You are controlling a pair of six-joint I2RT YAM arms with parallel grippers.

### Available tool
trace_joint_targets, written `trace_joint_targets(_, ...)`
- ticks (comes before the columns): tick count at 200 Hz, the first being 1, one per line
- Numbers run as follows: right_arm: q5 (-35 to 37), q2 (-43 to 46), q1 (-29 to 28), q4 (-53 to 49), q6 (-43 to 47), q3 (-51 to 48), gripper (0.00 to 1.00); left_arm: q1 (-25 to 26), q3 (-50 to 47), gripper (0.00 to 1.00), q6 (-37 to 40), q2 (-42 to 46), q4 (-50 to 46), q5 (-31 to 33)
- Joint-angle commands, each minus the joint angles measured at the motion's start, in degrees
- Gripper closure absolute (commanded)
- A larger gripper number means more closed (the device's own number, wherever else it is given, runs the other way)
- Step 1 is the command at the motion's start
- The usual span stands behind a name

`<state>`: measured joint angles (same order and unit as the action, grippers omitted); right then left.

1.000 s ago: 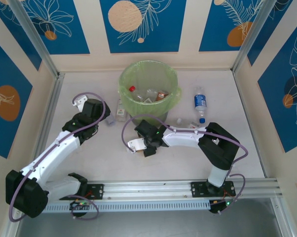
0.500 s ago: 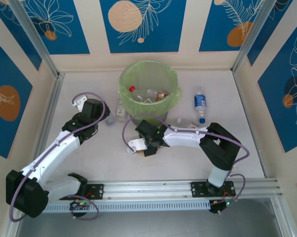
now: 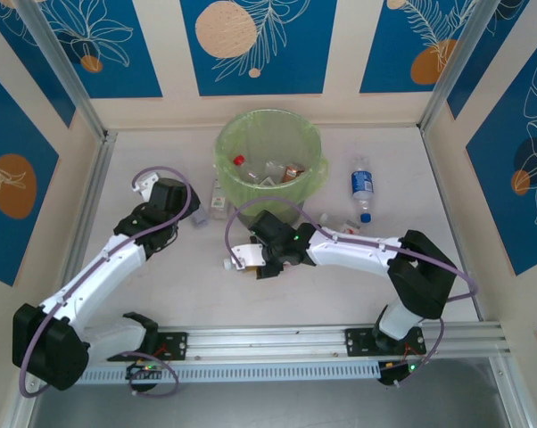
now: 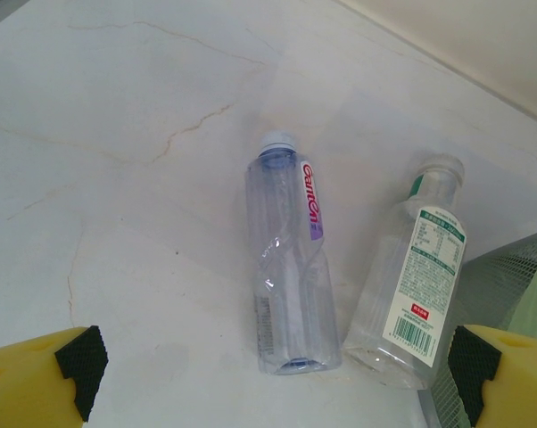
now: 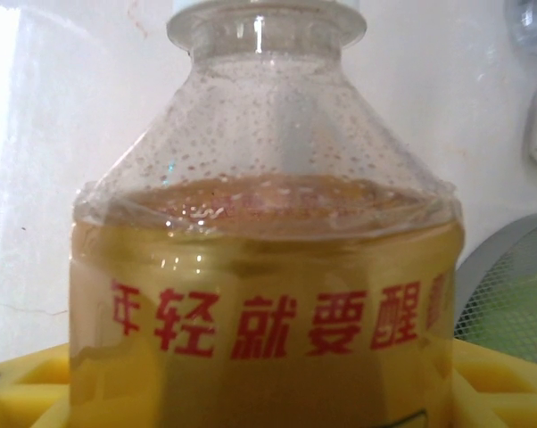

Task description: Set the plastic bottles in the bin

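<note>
One amber bottle [image 5: 268, 294], red characters "年轻就要醒"

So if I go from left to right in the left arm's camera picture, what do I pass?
yellow claw finger → clear bottle with red writing → clear bottle with the white label → other yellow claw finger

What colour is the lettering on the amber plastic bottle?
Red lettering on the amber bottle; see right wrist view.
</note>
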<state>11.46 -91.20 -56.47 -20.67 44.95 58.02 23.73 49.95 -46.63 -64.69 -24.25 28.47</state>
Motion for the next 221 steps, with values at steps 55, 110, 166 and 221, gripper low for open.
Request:
trace_joint_targets(55, -4.2, 8.0, 0.1, 4.2, -3.8, -1.2, 0.41, -1.1, 0.6, 0.00, 0.1, -1.5, 1.3, -2.6)
trace_joint_targets(110, -10.0, 15.7, 2.1, 7.6, -8.6, 0.9, 0.42, -1.2, -0.7, 0.00, 13.0, 0.8, 13.6, -21.0)
trace_joint_targets(166, -16.2, 22.8, 3.9, 12.6, -15.2, 1.6, 0.44, -1.3, 2.5, 0.00, 15.3, 4.7, 6.5, -13.0)
trace_joint_targets(221, -20.0, 26.6, 9.4, 16.4, -21.1, 4.3, 0.45, -1.3, 2.6, 0.00, 14.7, 4.5, 5.5, -12.0)
